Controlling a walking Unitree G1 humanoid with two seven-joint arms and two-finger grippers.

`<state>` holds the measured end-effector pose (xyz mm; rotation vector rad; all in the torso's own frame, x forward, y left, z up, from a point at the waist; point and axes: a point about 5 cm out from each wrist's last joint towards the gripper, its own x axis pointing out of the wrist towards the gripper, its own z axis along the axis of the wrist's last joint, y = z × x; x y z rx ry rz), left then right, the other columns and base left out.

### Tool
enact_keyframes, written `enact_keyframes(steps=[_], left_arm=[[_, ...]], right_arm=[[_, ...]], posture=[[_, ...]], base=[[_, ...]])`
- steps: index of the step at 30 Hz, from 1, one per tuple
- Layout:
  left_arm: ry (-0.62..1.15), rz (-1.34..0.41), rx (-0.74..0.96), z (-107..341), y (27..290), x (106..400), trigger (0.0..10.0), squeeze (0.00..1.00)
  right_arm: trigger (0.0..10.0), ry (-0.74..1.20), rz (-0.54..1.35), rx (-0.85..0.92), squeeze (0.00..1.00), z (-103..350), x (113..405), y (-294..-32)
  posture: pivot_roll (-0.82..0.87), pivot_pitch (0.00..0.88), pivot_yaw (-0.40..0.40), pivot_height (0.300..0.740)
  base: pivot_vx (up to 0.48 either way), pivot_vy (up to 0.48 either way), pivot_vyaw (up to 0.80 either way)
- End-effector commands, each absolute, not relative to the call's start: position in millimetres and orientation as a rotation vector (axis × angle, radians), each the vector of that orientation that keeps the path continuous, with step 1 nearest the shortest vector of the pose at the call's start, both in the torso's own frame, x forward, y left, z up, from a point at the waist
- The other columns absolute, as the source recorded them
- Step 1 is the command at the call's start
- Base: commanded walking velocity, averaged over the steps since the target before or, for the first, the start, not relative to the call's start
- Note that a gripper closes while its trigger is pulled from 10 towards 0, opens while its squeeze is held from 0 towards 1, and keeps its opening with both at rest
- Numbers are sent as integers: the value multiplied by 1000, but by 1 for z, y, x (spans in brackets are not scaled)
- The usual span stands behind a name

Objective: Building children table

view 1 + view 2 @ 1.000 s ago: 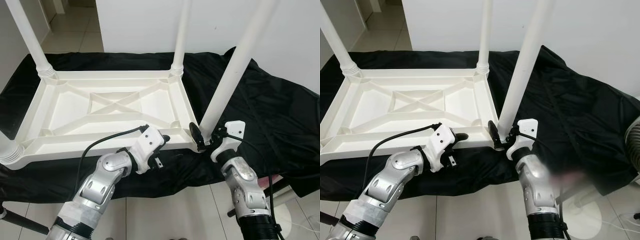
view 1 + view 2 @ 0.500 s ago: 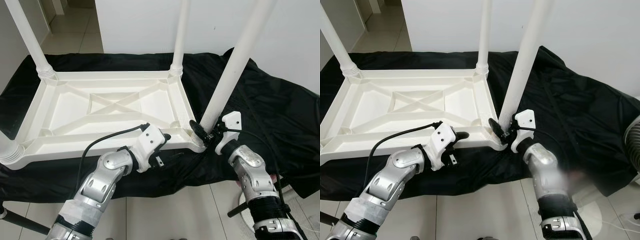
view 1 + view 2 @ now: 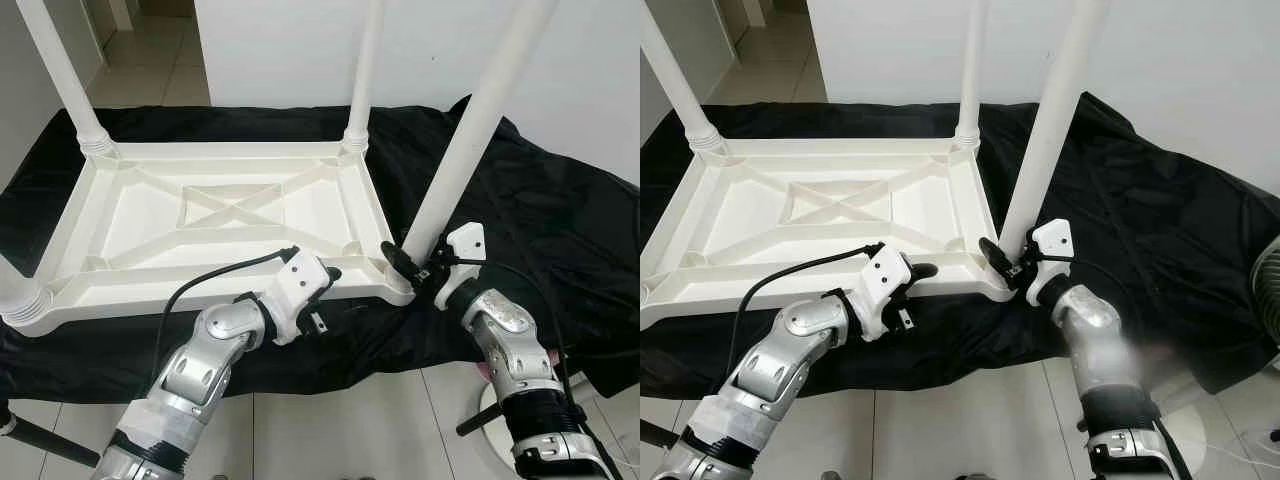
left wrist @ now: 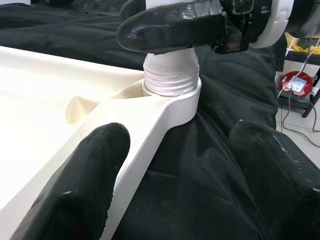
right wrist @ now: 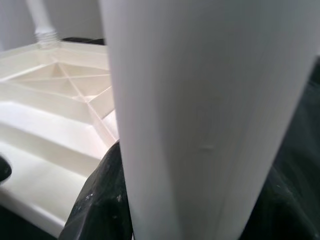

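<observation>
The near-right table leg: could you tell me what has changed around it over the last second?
The right gripper, clamped on the white leg, has twisted the leg about its own axis, its threaded end already sitting in the corner socket of the upturned tabletop; the right forearm rotated outward. The left gripper has stayed open at the tabletop's near rim, and the other legs are unchanged.

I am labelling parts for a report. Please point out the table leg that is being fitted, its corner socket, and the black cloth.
table leg (image 3: 462,150), left eye view, middle of the shaft.
corner socket (image 4: 184,101), left wrist view, outer ring wall.
black cloth (image 3: 560,220), left eye view, bare folds to the robot's right.
</observation>
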<state>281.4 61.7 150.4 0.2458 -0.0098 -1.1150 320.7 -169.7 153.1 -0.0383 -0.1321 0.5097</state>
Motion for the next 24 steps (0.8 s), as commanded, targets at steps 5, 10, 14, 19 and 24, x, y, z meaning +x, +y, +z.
enact_keyframes(steps=[5,10,14,19,24], left_arm=[[0,-1086,256,147,64,281,10000,0],[3,-1085,252,146,63,280,10000,0],[3,-1086,249,146,63,280,10000,0],[0,-1083,246,146,62,280,10000,0],[1,-1082,246,146,61,280,10000,0]], right_arm=[[10000,-86,363,51,0,149,316,-161],[10000,-51,99,99,0,143,308,-150],[10000,-35,-17,125,0,139,302,-143],[10000,-10,-107,188,0,136,294,-121],[10000,-7,-65,197,0,139,292,-114]], posture=[[-72,67,-26,740],[-76,69,-28,740],[-77,70,-29,740],[-76,72,-36,740],[-78,71,-39,740]], base=[[0,0,0],[0,0,0],[0,0,0],[0,0,0],[0,0,0]])
